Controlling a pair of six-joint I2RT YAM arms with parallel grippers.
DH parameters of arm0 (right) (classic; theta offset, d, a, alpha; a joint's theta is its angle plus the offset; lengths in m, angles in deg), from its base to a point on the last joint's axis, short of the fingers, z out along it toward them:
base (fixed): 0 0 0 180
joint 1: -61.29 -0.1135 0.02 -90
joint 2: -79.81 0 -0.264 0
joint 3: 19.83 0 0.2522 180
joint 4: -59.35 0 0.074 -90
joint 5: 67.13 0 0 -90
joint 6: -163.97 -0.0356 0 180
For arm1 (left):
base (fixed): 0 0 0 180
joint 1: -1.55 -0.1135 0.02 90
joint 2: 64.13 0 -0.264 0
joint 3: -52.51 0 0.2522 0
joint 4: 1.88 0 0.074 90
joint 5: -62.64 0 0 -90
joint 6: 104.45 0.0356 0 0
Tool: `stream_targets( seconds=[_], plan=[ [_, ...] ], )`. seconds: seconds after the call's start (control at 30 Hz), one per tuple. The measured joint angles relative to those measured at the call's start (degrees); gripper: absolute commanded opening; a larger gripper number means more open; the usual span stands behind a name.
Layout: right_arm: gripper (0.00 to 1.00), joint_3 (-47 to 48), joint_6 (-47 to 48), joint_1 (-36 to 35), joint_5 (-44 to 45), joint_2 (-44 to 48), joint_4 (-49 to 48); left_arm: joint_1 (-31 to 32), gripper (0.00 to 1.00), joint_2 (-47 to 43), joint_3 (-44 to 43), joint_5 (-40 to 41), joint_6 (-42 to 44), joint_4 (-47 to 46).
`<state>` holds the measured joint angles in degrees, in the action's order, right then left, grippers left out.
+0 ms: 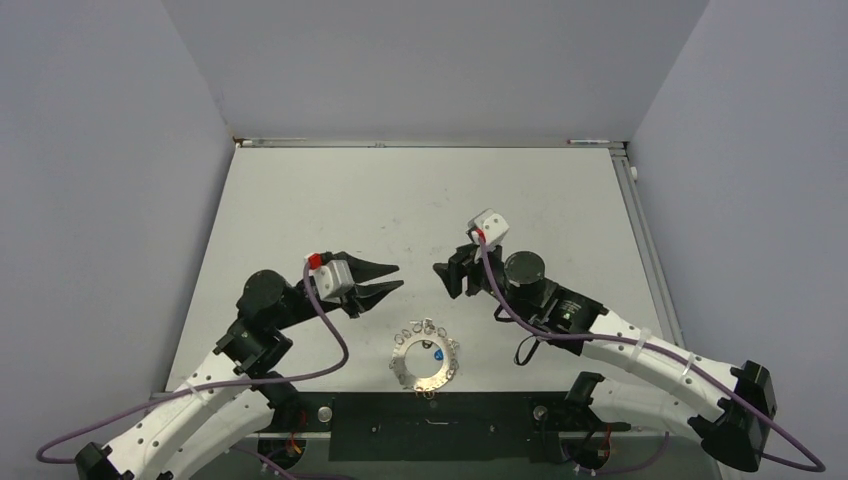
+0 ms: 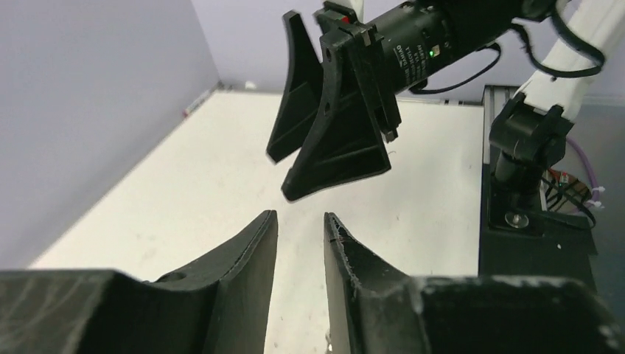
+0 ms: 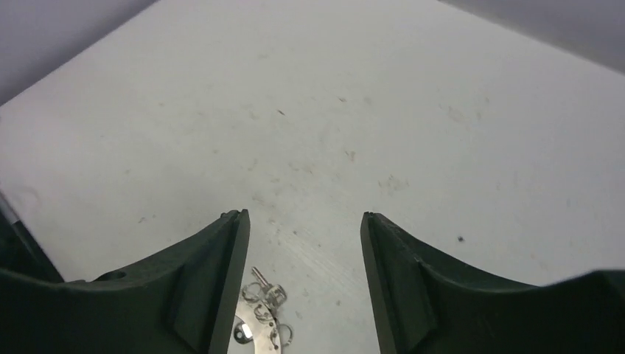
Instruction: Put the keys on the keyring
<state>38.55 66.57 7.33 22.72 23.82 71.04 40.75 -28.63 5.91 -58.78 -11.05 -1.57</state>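
Observation:
The keyring, a flat grey ring with small wire loops round its rim, lies on the table near the front edge, between the two arm bases. A blue key head lies inside its hole. A small silver key sits at the ring's far rim among the loops; the keyring shows just below it. My left gripper hovers above and behind the ring, open by a narrow gap, empty. My right gripper faces it tip to tip, open wider and empty.
The white table is walled by grey panels at the left, back and right. A black base rail runs along the near edge. In the left wrist view the right gripper hangs close ahead of my left fingers.

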Motion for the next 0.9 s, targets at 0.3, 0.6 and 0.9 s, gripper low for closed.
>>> stream_targets(
  seconds=[0.3, 0.6, 0.9],
  plan=[
    [0.55, -4.6, -26.3, 2.1, 16.7, -2.4, 19.5, 3.6, 0.39, 10.1, -1.6, 10.8, -6.4, 12.7],
    [0.54, -11.4, -47.8, 0.6, 10.2, -5.0, 26.4, 13.2, 0.40, 16.0, -6.4, 26.0, -8.3, 27.0],
    [0.41, -11.5, -55.2, -6.1, 8.0, -13.4, 22.3, 13.2, 0.40, 14.0, -6.7, 31.3, -7.2, 29.9]
  ],
)
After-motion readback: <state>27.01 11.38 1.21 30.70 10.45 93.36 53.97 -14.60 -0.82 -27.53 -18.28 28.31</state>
